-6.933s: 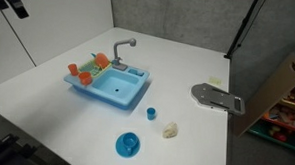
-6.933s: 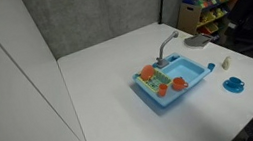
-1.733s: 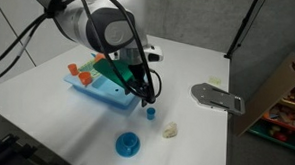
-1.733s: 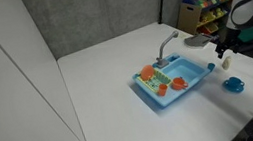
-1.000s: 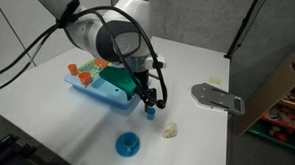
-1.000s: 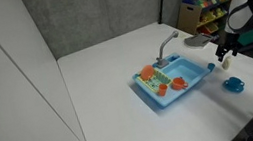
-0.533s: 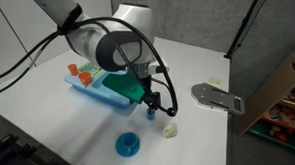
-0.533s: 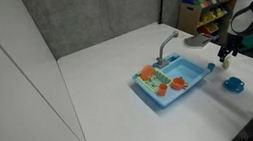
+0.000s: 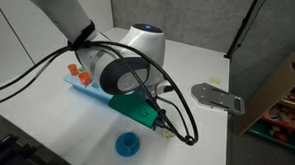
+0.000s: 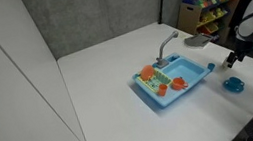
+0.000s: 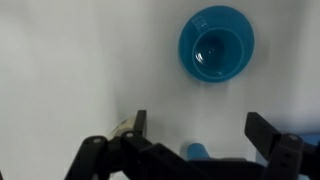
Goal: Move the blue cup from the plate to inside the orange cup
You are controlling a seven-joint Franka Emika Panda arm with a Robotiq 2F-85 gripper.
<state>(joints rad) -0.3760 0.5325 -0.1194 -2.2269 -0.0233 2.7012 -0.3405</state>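
Observation:
A blue cup [image 11: 214, 50] stands on a round blue plate [image 11: 240, 30]; the plate also shows in both exterior views [image 9: 128, 144] [image 10: 234, 84]. Orange cups sit on the rim of the blue toy sink [image 10: 174, 82], both beside the rack [image 9: 85, 78]. My gripper [image 11: 200, 128] is open and empty, hovering over the table short of the plate, with white table between its fingers. It shows in an exterior view [image 10: 231, 60] between the sink and the plate.
A small blue object [image 11: 198, 151] pokes out under the gripper body, and a cream object [image 11: 125, 128] lies by one finger. A grey flat thing [image 9: 217, 98] lies near the far table edge. Toy shelves [image 10: 207, 3] stand beyond the table.
The arm has swung away from the sink toward the plate and lower; it now covers the small blue object and cream object in an exterior view. The gripper stays open.

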